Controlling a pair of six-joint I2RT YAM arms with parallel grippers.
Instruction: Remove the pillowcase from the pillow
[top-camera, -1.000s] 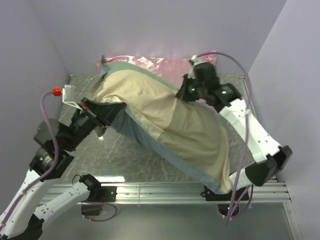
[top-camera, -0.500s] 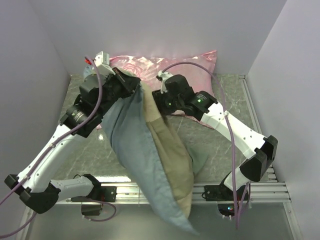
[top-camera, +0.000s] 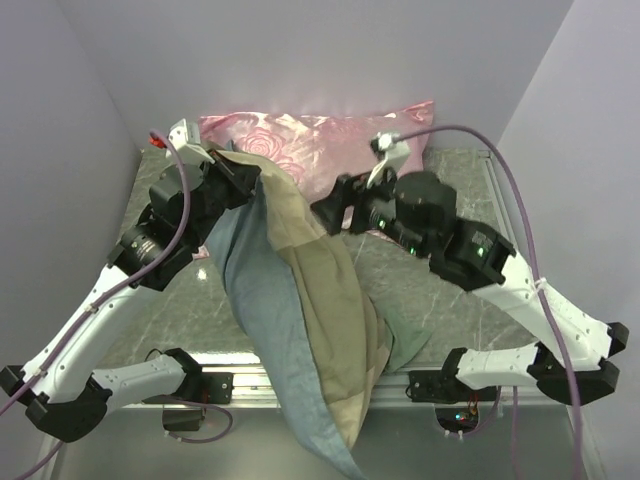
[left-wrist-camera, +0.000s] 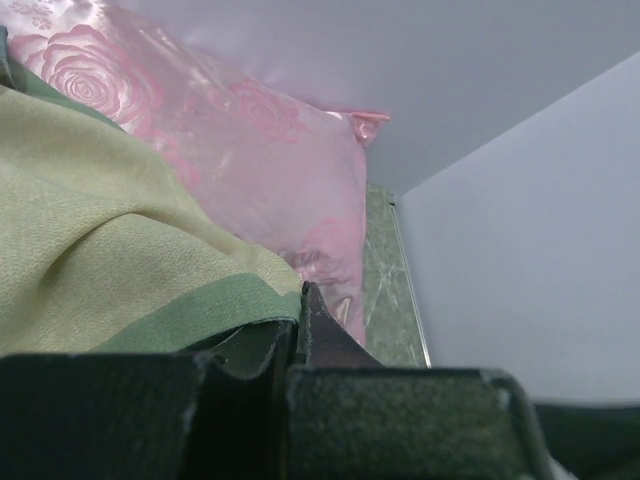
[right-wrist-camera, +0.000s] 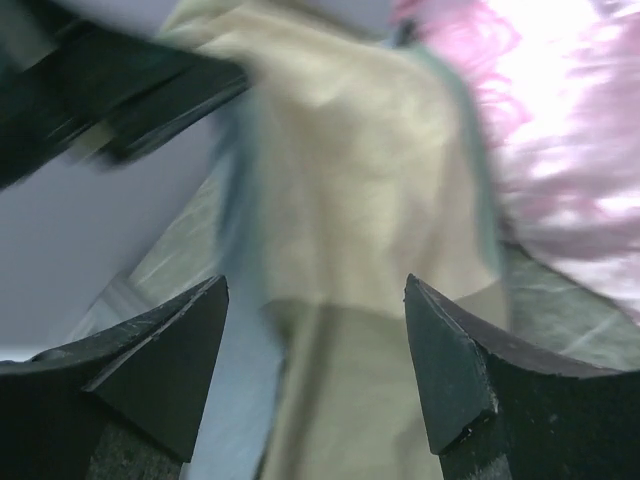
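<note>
Pale lavender walls closed in a grey marbled table, and a shiny pink rose-patterned pillow lay along its far edge against the back wall.

The left gripper was raised over the far-left part of the table, with its jaws closed tight on the top end of the pillowcase. In the left wrist view a green band of the fabric ran straight into the shut fingers, with tan cloth spreading away to the left.

From that pinch the pillowcase hung as a long, limp shape. Its long axis ran from the far left down toward the near edge and slightly to the right. Its lower end pointed at the camera and passed over the aluminium rail at the table's front. The slate-blue face was turned to the left and the tan and green checks to the right. The pillow itself could be seen beyond it.

The right gripper hovered just beside the upper right edge of the pillowcase. Its jaws stood wide apart and gripped nothing. In the right wrist view the tan cloth appeared beyond the gap between the two fingers, blurred, and I could not tell whether it touched them.
</note>
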